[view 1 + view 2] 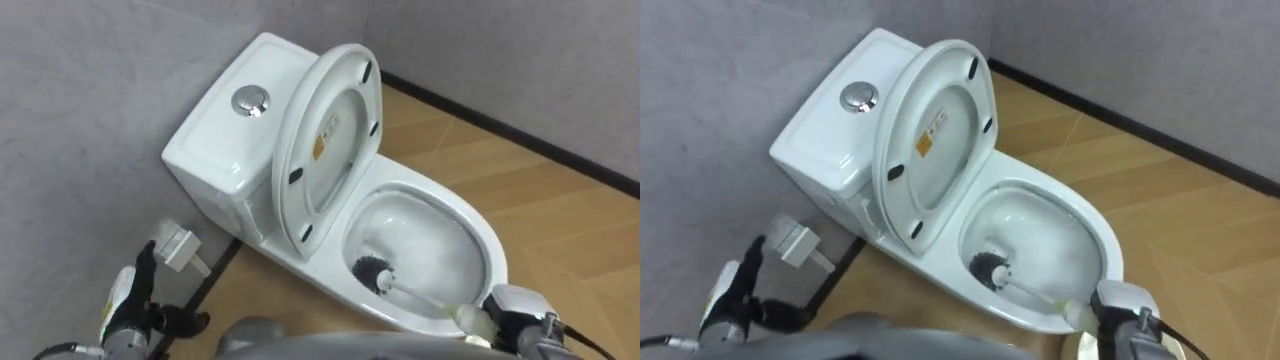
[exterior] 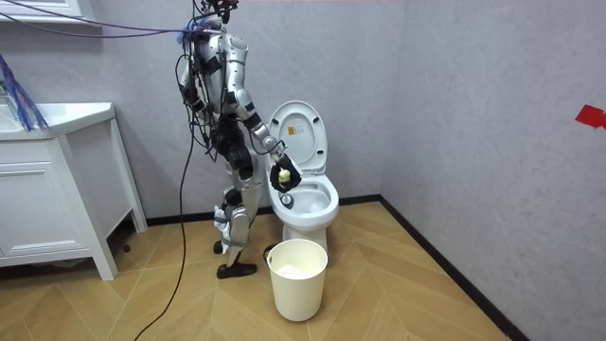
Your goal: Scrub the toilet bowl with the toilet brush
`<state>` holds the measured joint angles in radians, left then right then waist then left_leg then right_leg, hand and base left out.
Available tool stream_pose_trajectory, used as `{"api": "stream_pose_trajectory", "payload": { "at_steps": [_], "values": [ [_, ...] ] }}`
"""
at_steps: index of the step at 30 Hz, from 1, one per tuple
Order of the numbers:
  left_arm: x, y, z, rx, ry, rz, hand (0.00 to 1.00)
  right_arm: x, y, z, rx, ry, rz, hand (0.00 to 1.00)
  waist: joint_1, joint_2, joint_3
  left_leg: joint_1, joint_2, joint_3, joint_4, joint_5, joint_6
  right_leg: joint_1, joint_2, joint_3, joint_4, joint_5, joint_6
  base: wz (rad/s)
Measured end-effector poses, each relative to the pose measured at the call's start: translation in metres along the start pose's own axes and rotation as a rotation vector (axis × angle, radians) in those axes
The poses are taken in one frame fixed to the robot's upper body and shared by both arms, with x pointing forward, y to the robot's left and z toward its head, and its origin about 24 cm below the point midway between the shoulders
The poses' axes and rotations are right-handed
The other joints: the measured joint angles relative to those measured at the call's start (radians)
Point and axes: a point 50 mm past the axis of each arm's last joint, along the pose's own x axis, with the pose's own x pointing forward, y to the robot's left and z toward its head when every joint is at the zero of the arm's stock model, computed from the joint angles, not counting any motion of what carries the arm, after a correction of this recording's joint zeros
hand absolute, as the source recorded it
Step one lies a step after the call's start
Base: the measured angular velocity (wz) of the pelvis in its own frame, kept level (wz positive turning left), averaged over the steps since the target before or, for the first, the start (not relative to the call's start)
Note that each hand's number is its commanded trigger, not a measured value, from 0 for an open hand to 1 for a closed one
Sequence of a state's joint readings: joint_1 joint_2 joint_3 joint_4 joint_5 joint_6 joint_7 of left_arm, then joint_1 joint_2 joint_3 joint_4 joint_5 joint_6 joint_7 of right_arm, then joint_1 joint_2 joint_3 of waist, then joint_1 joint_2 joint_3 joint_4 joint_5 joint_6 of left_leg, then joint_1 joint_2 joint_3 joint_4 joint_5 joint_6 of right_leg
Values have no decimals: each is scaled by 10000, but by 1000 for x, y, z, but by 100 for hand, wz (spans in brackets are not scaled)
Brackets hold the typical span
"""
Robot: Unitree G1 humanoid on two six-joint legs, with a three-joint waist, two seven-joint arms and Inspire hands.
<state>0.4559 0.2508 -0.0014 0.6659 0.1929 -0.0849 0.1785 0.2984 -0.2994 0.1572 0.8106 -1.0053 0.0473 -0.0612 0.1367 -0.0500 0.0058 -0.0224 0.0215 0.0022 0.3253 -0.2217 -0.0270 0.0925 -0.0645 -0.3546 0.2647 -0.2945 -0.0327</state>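
Toilet (image 1: pixel 215 150): glossy white, the tank and the bowl the same.
Flush button (image 1: pixel 250 101): shiny silver.
Seat (image 1: pixel 330 130): white, with small black pads and one yellow-orange sticker.
Brush (image 1: pixel 373 272): black bristles; the handle is white and becomes pale yellow at the end.
My right hand (image 1: pixel 515 312): grey and black.
My left hand (image 1: pixel 140 295): black fingers, pale back with some yellow.
Floor (image 1: pixel 560 200): light brown wood, planks in a herringbone pattern.
Wall (image 1: pixel 90 80): grey with a fine speckle.
Skirting (image 1: pixel 520 135): black.
Bucket (image 2: pixel 298 294): plain cream-white.
Cabinet (image 2: pixel 47 213): white.
Mark on the wall (image 2: pixel 591 116): red.
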Motion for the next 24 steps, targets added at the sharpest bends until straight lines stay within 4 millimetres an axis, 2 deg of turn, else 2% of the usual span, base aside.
{"api": "stream_pose_trajectory", "payload": {
  "at_steps": [1, 2, 4, 5, 6, 7, 9, 10, 13, 16, 17, 18, 21, 24],
  "values": [
    [-2, -1, -14, -176, 694, -124, 0, -3, 5, -4, 526, 127, 19, 100, -17, -4, 9, 55, 17, 134, 4, -23, -31, 43, 7, 63, -37, -7, 11, -9],
    [-3, -2, -20, -388, 1027, -179, 0, -3, 6, -5, 811, 188, -2, 100, -20, -17, 13, 58, 24, 208, 2, -25, -30, 28, 10, 115, -46, -8, 13, -18],
    [-10, -7, -45, -1298, 2353, -426, 0, -5, 8, -8, 1947, 499, -272, 100, -76, -76, 7, 200, 47, 299, -86, -47, -30, 10, 74, 465, -71, 8, 29, -30],
    [-15, -9, -54, -1484, 2758, -492, 0, -5, 9, -8, 2262, 594, -387, 100, -91, -27, 43, 299, 63, 376, -145, -50, -32, 57, 85, 542, -90, 20, 32, -35],
    [-21, -15, -66, -1841, 3413, -616, 0, -6, 9, -8, 2846, 687, -613, 100, -219, -28, 43, 518, 78, 532, -277, -60, -39, 157, 93, 663, -117, 33, 38, -35],
    [-26, -21, -74, -1987, 3888, -800, 0, -6, 7, -9, 3321, 745, -902, 100, -297, -15, 44, 663, 85, 596, -378, -67, -45, 183, 107, 815, -110, 36, 43, -34],
    [-26, -25, -76, -2180, 4185, -1054, 0, -5, 3, -8, 3951, 811, -1328, 100, -406, -14, 30, 735, 137, 835, -523, -67, -46, 85, 156, 1043, -93, 47, 48, -31],
    [-24, -25, -75, -2274, 4221, -1107, 0, -4, 0, -8, 4373, 822, -1625, 100, -515, 43, 9, 777, 187, 946, -646, -67, -48, 4, 199, 1157, -97, 91, 40, -30],
    [-18, -21, -68, -2528, 4101, -990, 0, -5, -9, -11, 5079, 1008, -2599, 100, -630, 116, 11, 1014, 233, 1266, -909, -64, -50, -66, 268, 1600, -89, 168, 42, -44],
    [-5, -19, -53, -2894, 3788, -845, 0, -6, -17, -10, 5709, 1150, -3598, 100, -1024, 228, -30, 1083, 224, 1537, -960, -64, -49, -120, 315, 1815, -88, 203, 87, -26],
    [1, -19, -45, -2951, 3646, -809, 0, -6, -19, -9, 5941, 1199, -3941, 100, -1103, 256, -78, 1076, 229, 1645, -1001, -63, -47, -217, 326, 1941, -85, 245, 90, -30],
    [4, -19, -41, -3034, 3528, -798, 0, -6, -20, -8, 6124, 1212, -4104, 100, -1160, 245, -102, 1092, 229, 1648, -1047, -62, -46, -248, 335, 1994, -87, 269, 92, -30],
    [13, -23, -23, -3318, 3041, -834, 0, -10, -19, -5, 6897, 1351, -4798, 100, -1357, 388, -111, 1331, 216, 1892, -1315, -61, -44, -259, 357, 2199, -131, 338, 128, -30],
    [15, -28, -15, -3466, 2741, -936, 0, -12, -16, -2, 7690, 1526, -5199, 100, -1617, 458, -120, 1419, 197, 1901, -1416, -61, -44, -251, 399, 2456, -272, 451, 171, -30]
  ]
}}
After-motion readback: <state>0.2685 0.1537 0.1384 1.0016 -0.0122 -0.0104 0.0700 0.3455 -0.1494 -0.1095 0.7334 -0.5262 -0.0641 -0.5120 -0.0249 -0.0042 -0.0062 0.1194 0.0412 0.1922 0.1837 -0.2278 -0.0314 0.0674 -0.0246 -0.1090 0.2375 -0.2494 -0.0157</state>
